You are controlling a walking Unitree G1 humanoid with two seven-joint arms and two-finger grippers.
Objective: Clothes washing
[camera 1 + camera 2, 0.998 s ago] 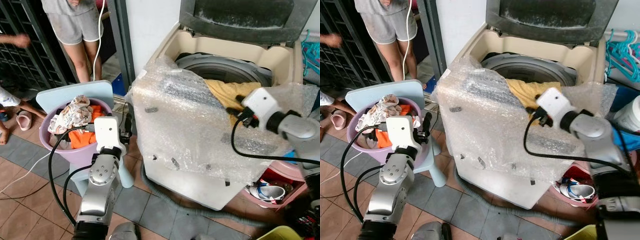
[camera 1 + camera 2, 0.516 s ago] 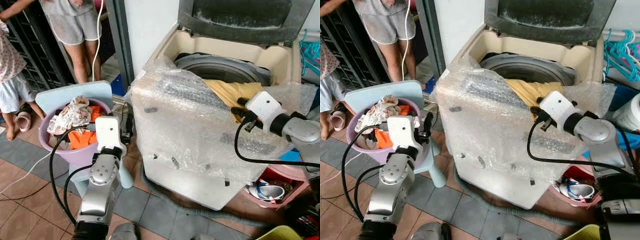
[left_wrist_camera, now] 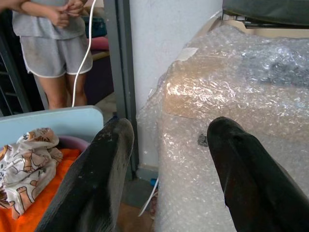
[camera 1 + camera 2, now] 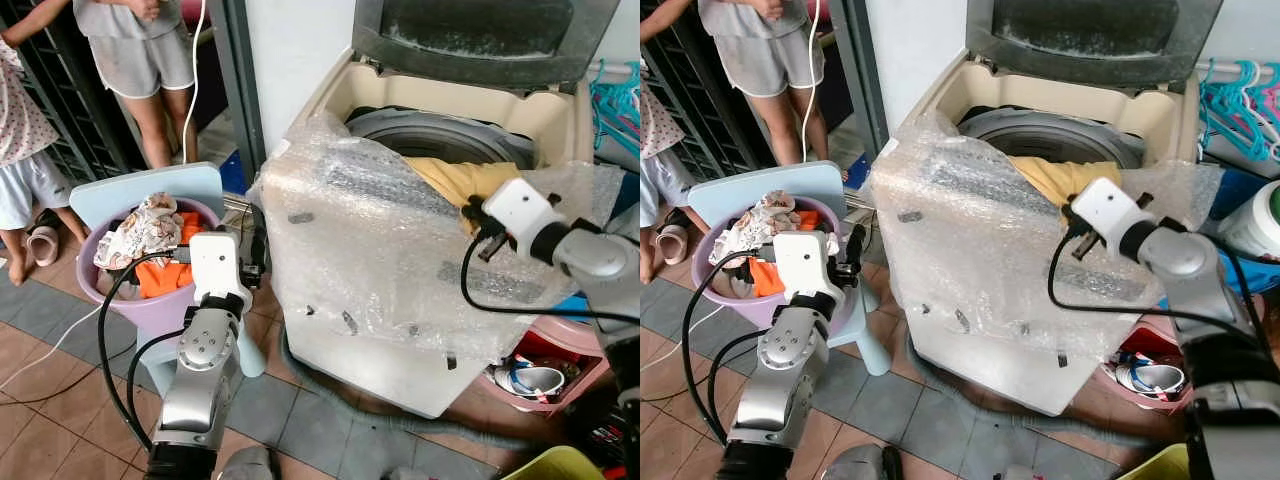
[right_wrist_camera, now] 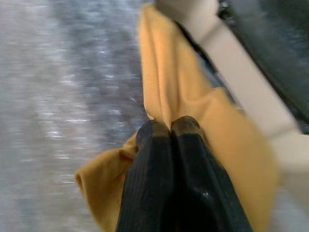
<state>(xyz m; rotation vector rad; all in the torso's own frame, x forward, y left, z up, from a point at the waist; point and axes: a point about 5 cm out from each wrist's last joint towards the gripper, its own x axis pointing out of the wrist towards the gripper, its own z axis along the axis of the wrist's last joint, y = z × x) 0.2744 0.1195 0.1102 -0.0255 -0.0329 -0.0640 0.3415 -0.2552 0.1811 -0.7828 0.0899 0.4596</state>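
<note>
A top-loading washing machine (image 4: 400, 300) stands with its lid up and bubble wrap over its front. A yellow garment (image 4: 450, 178) hangs over the drum's front rim. My right gripper (image 4: 470, 213) is shut on this yellow garment (image 5: 159, 72), with the cloth bunched at the fingertips (image 5: 154, 130). My left gripper (image 3: 169, 133) is open and holds nothing. It sits low between the machine's corner and a purple basin (image 4: 120, 292). The basin rests on a light blue chair (image 4: 150, 185) and holds an orange cloth (image 4: 160, 275) and a patterned cloth (image 4: 140, 230).
A person in grey shorts (image 4: 150, 60) and a child (image 4: 25, 150) stand at the far left by a dark grille. A grey hose (image 4: 340, 400) lies on the tiles under the machine. A pink basket with shoes (image 4: 540, 375) sits at the right, teal hangers (image 4: 1230, 95) above it.
My right gripper has shifted slightly along the drum's front rim, now shut on the yellow garment. The child has stepped into view at the left. The left arm has not moved.
</note>
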